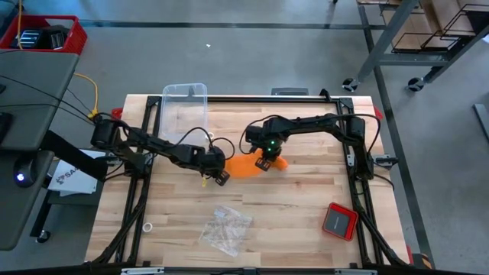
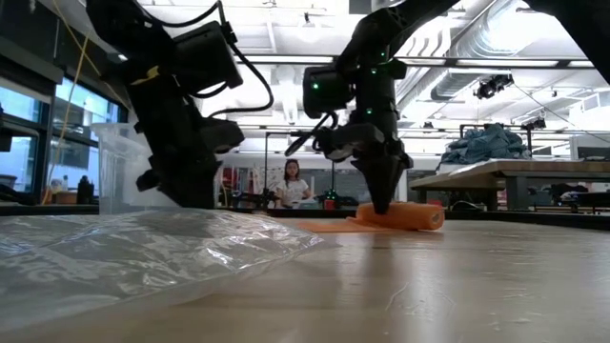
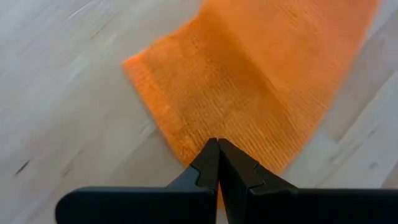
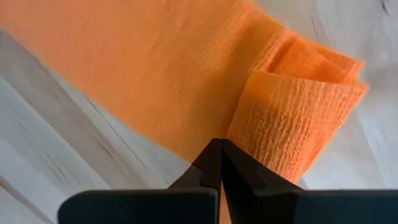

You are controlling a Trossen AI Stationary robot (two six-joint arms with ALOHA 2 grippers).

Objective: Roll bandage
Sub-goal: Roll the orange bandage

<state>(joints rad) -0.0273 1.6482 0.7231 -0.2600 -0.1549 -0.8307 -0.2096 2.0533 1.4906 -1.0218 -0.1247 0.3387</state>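
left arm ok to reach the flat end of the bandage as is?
Probably yes. The left pincer, shut, is already at the edge of the bandage's flat end, and nothing lies between them. The right pincer works the rolled end.

Left arm: I have it reaching in from the left edge toward table centre, wrist angled down, left gripper (image 1: 220, 177) low, fingers (image 3: 208, 163) pressed together. Right arm: folded in from the right edge, elbow bent, right gripper (image 1: 264, 163) pointing straight down, fingers (image 4: 211, 158) closed tip to tip
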